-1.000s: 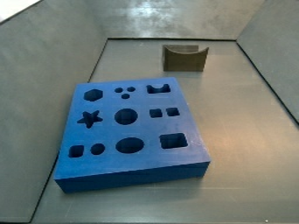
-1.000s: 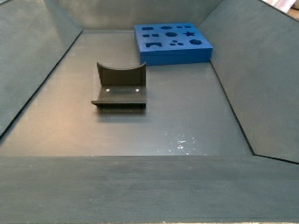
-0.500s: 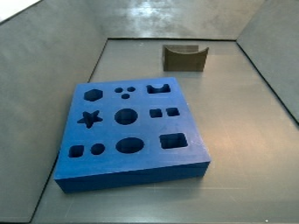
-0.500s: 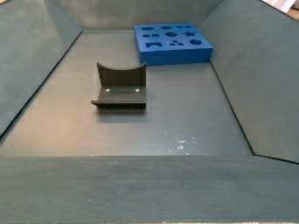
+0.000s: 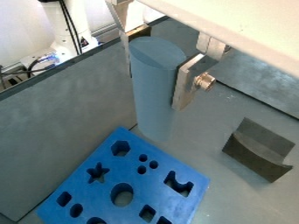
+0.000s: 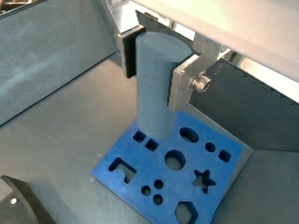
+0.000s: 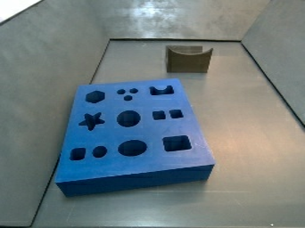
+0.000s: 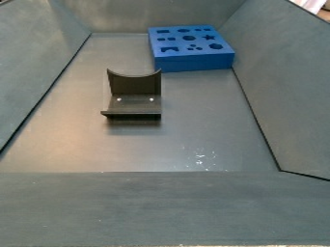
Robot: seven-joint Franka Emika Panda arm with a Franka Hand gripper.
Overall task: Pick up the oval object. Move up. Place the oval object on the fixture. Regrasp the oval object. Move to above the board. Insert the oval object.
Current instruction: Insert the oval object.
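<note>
Above the board (image 5: 122,179), in both wrist views, the gripper (image 5: 158,61) hangs with its silver fingers (image 5: 187,80) clamped on the peg (image 5: 155,92), which stands upright between the pads, its lower end pointing down over the holes; the peg appears nowhere in the side views, since arm and gripper sit outside their frame. In both side views nothing has shifted over the last second — the board (image 7: 134,134) lies flat on the floor, the fixture (image 7: 188,58) stands well apart from it with its notch empty, and both sit exactly as before; the fixture (image 6: 24,203) shows also at the edge of a wrist view. That sameness, with the peg held on end and the notch bare, suggests the regrasp is done and the move above the board is in hand — insertion into the oval hole is what remains, and it is not yet begun. No brand, label or writing can be read anywhere; peg, board and fixture are all plain.
</note>
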